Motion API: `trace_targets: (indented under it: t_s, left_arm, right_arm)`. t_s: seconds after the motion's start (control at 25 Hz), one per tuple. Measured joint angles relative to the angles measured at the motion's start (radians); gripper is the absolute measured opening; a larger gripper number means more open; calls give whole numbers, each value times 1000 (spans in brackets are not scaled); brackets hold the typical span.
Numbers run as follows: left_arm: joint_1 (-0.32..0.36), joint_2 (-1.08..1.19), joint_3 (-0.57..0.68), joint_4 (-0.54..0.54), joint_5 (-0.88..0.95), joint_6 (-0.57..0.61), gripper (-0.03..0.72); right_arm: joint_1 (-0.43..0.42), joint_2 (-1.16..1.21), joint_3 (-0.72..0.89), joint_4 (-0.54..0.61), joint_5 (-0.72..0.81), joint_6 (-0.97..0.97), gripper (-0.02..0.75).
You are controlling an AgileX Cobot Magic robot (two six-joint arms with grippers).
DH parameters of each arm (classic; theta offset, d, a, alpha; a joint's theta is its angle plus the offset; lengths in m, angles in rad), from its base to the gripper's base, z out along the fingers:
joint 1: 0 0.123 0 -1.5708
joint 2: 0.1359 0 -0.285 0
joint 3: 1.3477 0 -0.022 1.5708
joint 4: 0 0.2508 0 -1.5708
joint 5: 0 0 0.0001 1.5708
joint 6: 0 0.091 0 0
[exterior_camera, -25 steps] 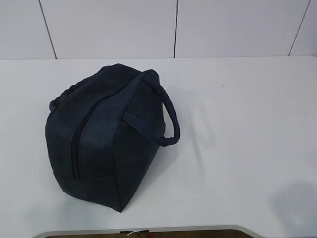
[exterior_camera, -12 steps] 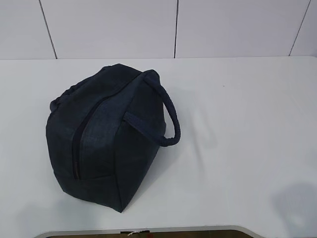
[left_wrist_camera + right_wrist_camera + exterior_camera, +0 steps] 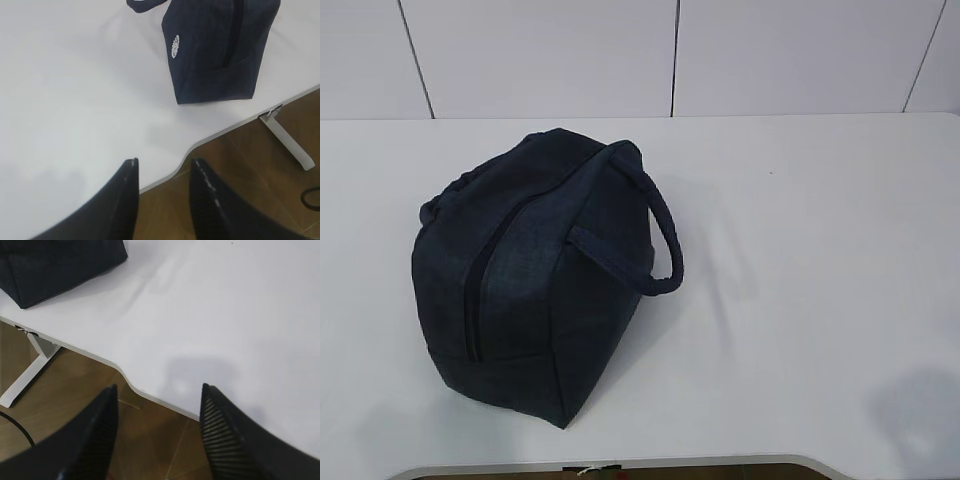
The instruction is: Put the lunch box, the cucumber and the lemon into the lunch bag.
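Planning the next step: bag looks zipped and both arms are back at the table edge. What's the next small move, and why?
Probably nothing further, or retreat to rest. The lunch bag sits alone on the table with its zipper closed; no lunch box, cucumber or lemon is in view. The left gripper and right gripper hang open and empty over the table's near edge, clear of the bag.

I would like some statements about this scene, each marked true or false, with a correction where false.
1. The lunch bag lies on the white table. True.
2. The bag's zipper is open and shows the lining. False: the zipper looks closed and no lining shows.
3. The left gripper holds nothing. True.
4. The right gripper grips the bag's handle. False: it is open, empty and away from the bag.
5. A lemon lies beside the bag. False: no lemon is visible.
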Motion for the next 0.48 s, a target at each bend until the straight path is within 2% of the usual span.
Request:
trace_targets:
  t_s: [0.24, 0.4, 0.48]
  left_arm:
    - [11, 0, 0, 2, -1, 0, 242]
    - [44, 0, 0, 0, -1, 0, 242]
    - [89, 0, 0, 0, -2, 0, 242]
  right_arm:
    - [-23, 0, 0, 0, 0, 0, 426]
    - [-125, 0, 0, 0, 0, 0, 426]
    - [-187, 0, 0, 0, 0, 0, 426]
